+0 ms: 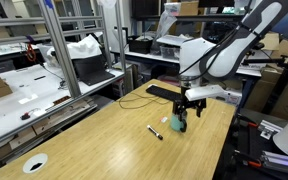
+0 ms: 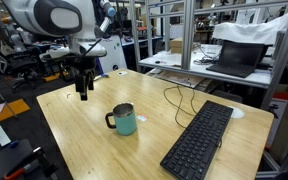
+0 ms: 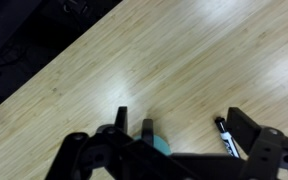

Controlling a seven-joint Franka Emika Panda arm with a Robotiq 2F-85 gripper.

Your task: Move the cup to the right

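Note:
The teal-green cup (image 2: pixel 125 121) with a dark side handle stands upright on the wooden table, and it also shows in an exterior view (image 1: pixel 179 123). My gripper (image 2: pixel 83 90) hangs open and empty above the table, apart from the cup and higher than it; it also shows in an exterior view (image 1: pixel 192 101). In the wrist view the two dark fingers of the gripper (image 3: pixel 184 122) are spread wide. A sliver of the cup (image 3: pixel 161 146) shows at the bottom edge, mostly hidden by the gripper body.
A small white marker pen (image 1: pixel 156 132) lies on the table near the cup, and shows by one finger in the wrist view (image 3: pixel 227 139). A black keyboard (image 2: pixel 199 140) with a cable lies further along. A flat white disc (image 1: pixel 34 163) sits near a table corner.

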